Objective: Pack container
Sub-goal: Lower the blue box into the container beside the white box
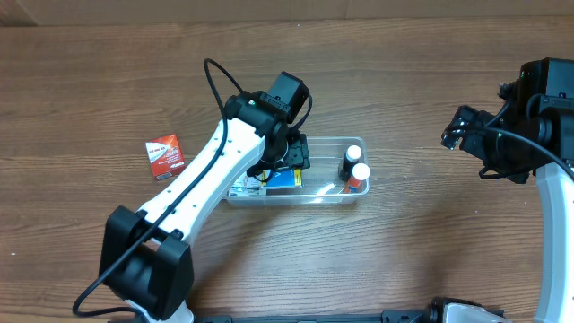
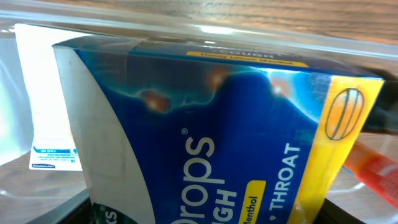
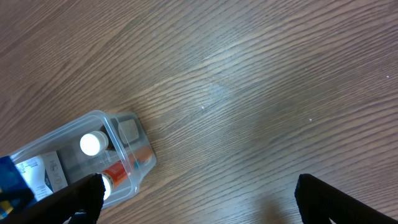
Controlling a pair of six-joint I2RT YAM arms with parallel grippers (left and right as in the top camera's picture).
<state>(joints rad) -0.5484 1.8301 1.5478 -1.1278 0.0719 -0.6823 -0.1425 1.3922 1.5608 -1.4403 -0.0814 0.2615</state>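
Brown wood-grain table (image 1: 430, 251) appears in every view; no wall or floor shows. Near the centre of the overhead frame sits the container (image 1: 360, 144), a clear tub with rounded corners, lying lengthwise left to right.

At the tub's right end are two white-capped bottles side by side: a dark bottle (image 1: 349, 156) and an orange bottle (image 1: 360, 173). The left part of the tub holds a white card (image 1: 242, 188) and a blue box (image 1: 285, 178) with a yellow band, tilted and printed with "Drops" and "THROAT".

A white arm reaches from the lower left of the overhead frame, and the left gripper (image 1: 291, 161) is over the tub. In the left wrist view the blue box sits between its fingers, which close against both of its sides.

A small red box (image 1: 163, 155) lies on the bare table, well to the left of the tub.

At the right edge of the overhead frame the right gripper (image 3: 199, 186) hangs over bare wood, fingers spread wide and holding nothing. The tub's corner shows at the lower left of its view.
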